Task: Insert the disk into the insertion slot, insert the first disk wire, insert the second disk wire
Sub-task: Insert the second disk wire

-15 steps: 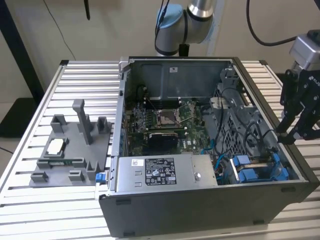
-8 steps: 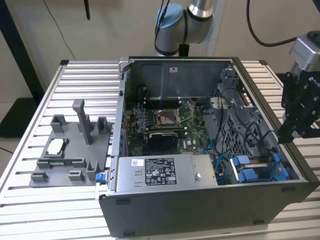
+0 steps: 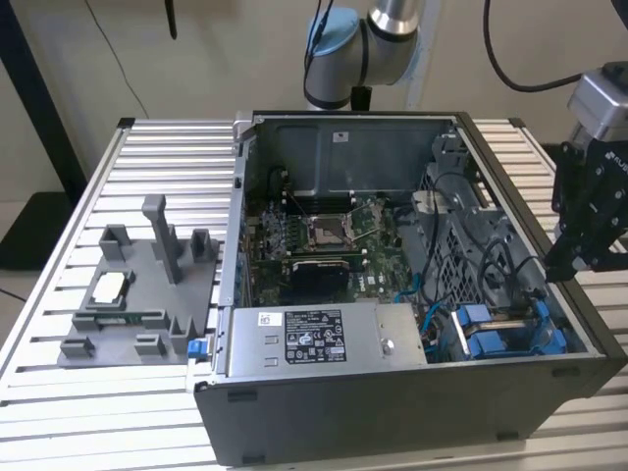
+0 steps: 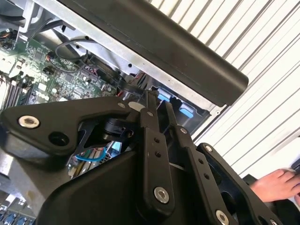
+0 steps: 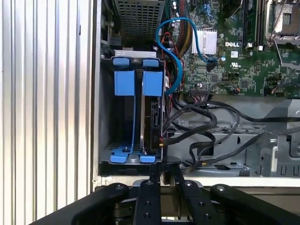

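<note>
The black linkage gripper (image 3: 562,267) hangs just outside the wall of the open dark-grey computer case (image 3: 392,417), at the exterior view's right. In both wrist views its fingers (image 5: 152,176) are drawn close together, leaving a narrow gap; whether anything is pinched there I cannot tell.

The insertion slot (image 5: 132,117), a rectangular grey metal bay with bright blue plastic rails, lies inside the case directly ahead of the fingertips. Its long axis runs straight away from the gripper (image 5: 165,171), its near end just beyond the case wall and its far end at a perforated grey grille (image 5: 138,21). In the exterior view the slot (image 3: 505,334) sits below the gripper, towards that view's left.

A dark flat part (image 5: 155,123) stands on edge in the bay, on the side nearer the green motherboard (image 5: 234,51); I cannot tell if it is the disk. Loose black cables (image 5: 201,129) lie beside the bay, and a blue cable (image 5: 173,56) arcs past its far end.

A grey plastic tray with upright posts (image 3: 137,294) rests well apart on the ribbed aluminium table (image 3: 157,162). A person's hand (image 4: 276,183) shows behind the gripper (image 4: 159,101).
</note>
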Robot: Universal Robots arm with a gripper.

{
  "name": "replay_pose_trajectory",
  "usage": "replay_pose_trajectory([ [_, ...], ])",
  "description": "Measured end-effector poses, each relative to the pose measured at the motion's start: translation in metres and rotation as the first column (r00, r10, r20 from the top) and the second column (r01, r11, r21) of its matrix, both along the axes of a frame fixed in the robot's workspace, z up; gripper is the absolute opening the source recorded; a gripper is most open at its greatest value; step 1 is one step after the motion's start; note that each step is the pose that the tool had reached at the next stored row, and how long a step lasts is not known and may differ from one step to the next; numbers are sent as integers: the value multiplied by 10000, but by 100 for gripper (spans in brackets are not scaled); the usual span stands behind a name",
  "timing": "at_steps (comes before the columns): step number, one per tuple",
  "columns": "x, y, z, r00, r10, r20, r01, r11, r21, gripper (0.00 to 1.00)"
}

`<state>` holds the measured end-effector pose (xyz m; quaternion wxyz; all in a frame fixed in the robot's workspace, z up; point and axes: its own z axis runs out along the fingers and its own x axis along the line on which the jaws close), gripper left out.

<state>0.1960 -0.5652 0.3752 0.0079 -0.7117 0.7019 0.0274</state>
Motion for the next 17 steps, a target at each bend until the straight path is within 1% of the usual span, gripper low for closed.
replay_pose_trajectory([
  [8, 0, 0, -36, 10000, 0, 0, 0, 10000, 6, 24],
  [14, 0, 0, -55, 10000, 0, 0, 0, 10000, 85, 24],
  [15, 0, 0, -58, 10000, 0, 0, 0, 10000, 96, 21],
  [17, 0, 0, -61, 10000, 0, 0, 0, 9999, 114, 21],
])
